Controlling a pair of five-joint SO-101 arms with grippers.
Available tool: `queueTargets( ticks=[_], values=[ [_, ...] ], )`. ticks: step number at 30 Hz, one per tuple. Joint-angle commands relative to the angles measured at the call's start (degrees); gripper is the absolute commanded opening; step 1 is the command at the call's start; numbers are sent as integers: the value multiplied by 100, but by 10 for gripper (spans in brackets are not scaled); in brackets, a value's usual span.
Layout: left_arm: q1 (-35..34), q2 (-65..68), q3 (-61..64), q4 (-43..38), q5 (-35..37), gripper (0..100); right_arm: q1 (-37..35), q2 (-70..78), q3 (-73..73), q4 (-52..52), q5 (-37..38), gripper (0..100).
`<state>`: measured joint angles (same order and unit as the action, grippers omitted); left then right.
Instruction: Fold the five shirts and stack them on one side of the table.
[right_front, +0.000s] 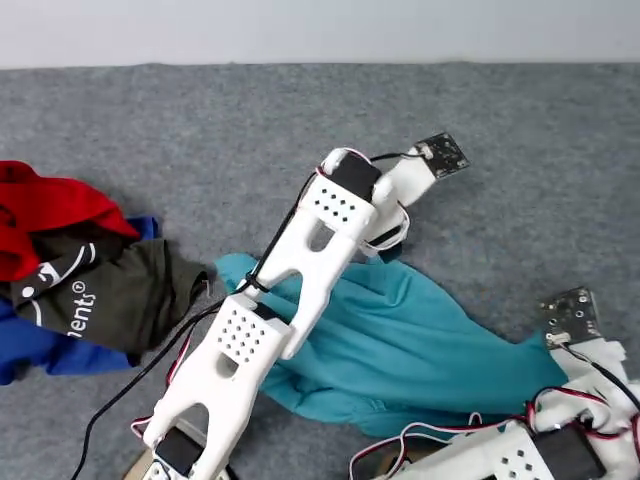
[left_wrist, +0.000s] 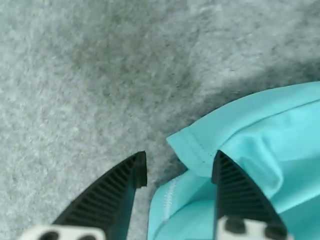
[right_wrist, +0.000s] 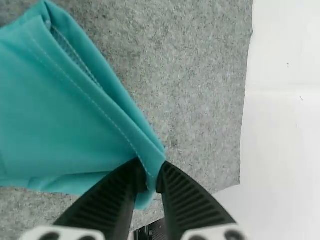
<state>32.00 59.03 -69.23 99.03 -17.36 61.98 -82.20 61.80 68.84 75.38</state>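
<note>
A teal shirt (right_front: 400, 345) lies crumpled on the grey carpeted table, between my two arms. My left gripper (left_wrist: 180, 162) hovers open over the shirt's far edge, one black finger on each side of a hemmed corner (left_wrist: 192, 147). In the high view that left gripper (right_front: 388, 240) sits under the long white arm. My right gripper (right_wrist: 152, 177) is shut on the shirt's near right corner, and the fabric (right_wrist: 75, 110) runs away from its jaws. The high view puts this right gripper (right_front: 556, 352) at the table's front right.
A pile of other shirts rests at the left edge: a red one (right_front: 50, 205), a dark one with white print (right_front: 110, 285) and a blue one (right_front: 40, 345). Bare grey carpet (right_front: 200, 130) spreads across the back. The table's right edge (right_wrist: 247, 100) is close to the right gripper.
</note>
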Motion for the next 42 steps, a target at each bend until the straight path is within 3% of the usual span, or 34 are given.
queueTargets(
  ticks=[1,17,25,31,42],
  values=[
    [70,-105,31,176,-264,219,-57,-75,-70,-92,44,9],
    [105,220,567,132,-686,219,-400,-75,-62,-75,35,9],
    [123,721,-4,132,-686,211,-673,-75,-62,-75,26,9],
    [273,993,-620,132,-686,101,-664,-75,-62,-75,26,9],
    [308,1055,-1288,149,-686,93,-646,-75,-62,-75,26,9]
  ],
)
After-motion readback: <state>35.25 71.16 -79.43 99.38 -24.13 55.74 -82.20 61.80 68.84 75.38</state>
